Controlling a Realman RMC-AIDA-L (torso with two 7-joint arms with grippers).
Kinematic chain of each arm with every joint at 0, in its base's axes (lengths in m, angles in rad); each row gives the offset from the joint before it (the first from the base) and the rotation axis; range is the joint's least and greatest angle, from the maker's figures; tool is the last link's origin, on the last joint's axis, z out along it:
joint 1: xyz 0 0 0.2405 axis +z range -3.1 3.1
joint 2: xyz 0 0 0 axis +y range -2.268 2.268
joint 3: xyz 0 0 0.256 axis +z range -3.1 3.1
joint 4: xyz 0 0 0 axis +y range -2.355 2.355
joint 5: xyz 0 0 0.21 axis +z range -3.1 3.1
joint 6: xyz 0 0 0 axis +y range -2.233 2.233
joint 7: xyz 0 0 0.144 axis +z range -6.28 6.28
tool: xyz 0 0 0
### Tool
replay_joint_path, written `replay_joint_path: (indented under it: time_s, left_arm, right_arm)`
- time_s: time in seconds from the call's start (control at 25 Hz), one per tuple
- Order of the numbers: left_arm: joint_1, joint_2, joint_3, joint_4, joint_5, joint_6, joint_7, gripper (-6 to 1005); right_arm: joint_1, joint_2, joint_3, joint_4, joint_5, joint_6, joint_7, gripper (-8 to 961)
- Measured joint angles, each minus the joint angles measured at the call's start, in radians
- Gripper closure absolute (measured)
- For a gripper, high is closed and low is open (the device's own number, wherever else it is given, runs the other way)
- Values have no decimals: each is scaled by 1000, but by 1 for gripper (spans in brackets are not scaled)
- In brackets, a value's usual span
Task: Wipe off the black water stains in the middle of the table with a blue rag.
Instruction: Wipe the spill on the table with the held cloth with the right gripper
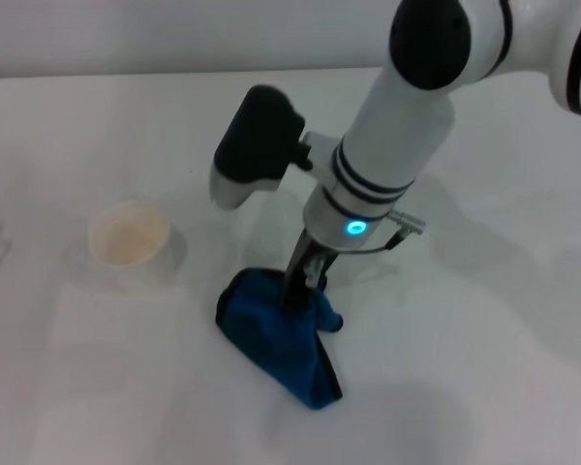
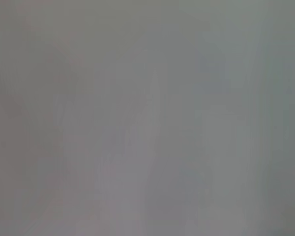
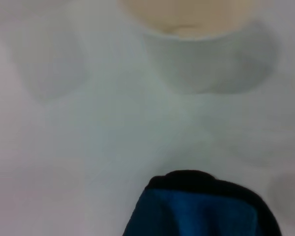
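Observation:
The blue rag [image 1: 274, 341] lies bunched on the white table [image 1: 484, 349], slightly front of centre. My right gripper [image 1: 303, 291] comes straight down onto its upper edge, dark fingers shut on a fold of the cloth. In the right wrist view the blue rag [image 3: 201, 214] shows with a dark rim on the table [image 3: 88, 147]. No black water stains show in any view. The left gripper is out of view, and the left wrist view shows only a plain grey surface.
A small white paper cup [image 1: 128, 238] stands upright to the left of the rag, and the cup [image 3: 191, 24] also shows in the right wrist view. The right arm's white forearm [image 1: 397, 126] slants over the table's middle.

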Motion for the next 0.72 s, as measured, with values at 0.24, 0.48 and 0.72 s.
replay_joint_path:
  time_s: [0.24,0.48,0.72]
  left_arm:
    - [-4,-1,0,1,0,0,0,135]
    - [-4,-1,0,1,0,0,0,136]
    - [-8,-1,-1,2,0,0,0,136]
  right_arm:
    - [2,2,-19,-10,9,-5,9,919]
    - [11,3,-2,8,-96,-82,94,919]
    - [11,1,88,24,-228,-92,136,920]
